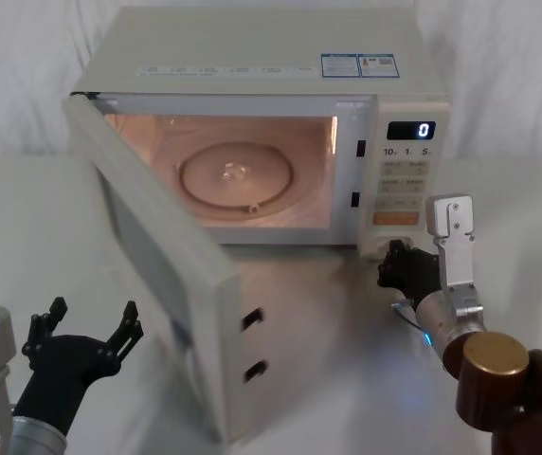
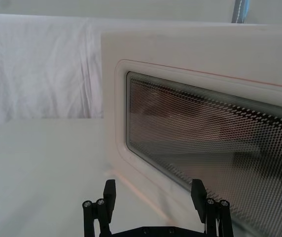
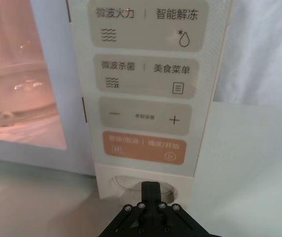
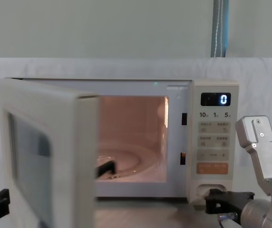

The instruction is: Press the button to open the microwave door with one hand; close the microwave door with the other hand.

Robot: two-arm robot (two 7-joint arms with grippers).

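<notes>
While the right claw (image 3: 151, 190), closed up, touches the button (image 3: 126, 183), the microwave door (image 1: 162, 275) hangs open beside the spread-open left claw (image 1: 83, 327).

staged lab setup, white cloth backdrop (image 4: 102, 69), draped white table (image 1: 25, 227)

The head view is looking down and forward from above, taking in the whole microwave (image 1: 261, 142), its roof and its open cavity. The chest view is facing the same front from low down, level with the display — both are sharing the control panel and the microwave door (image 4: 45, 152). The left wrist view is sitting close to the door's outer face, looking obliquely along its window. The right wrist view is sitting very near the panel — looking straight at the keys and the button (image 3: 131, 183).
</notes>
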